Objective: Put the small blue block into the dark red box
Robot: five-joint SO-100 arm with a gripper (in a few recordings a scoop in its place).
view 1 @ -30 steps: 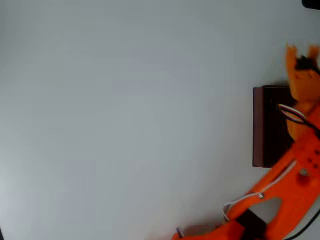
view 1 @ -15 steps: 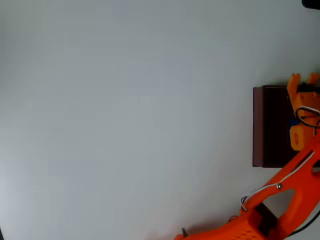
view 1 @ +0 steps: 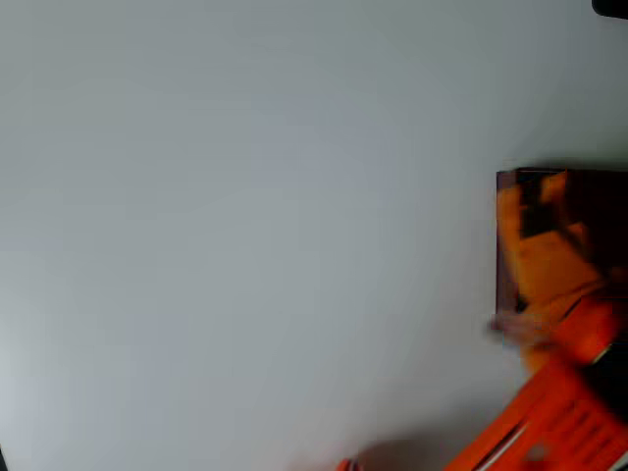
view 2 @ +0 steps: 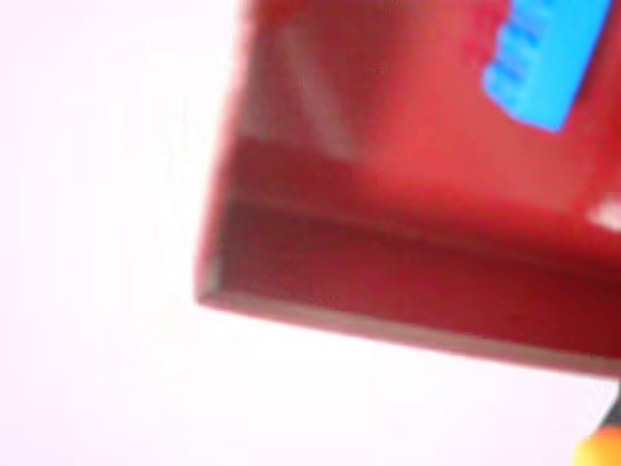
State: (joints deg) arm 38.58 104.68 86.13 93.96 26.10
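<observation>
White table [view 1: 245, 226] bare left of dark red box [view 1: 506, 245]. Wrist view: small blue block [view 2: 539, 53] lies inside box, at its upper right, free of any grip, so drop looks done; only retreat left. Overhead: orange arm blurred over box, pincer [view 1: 535, 211] smeared, grip state cannot tell. Half a second back, pincer sat at box's far right edge; now swung across toward its left wall.

We see the hand [view 1: 540, 231], earlier past the far wall of the dark red box [view 1: 507, 245], now blurred over its inside nearer the left wall. The small blue block [view 2: 539, 58] lies inside the box.
</observation>
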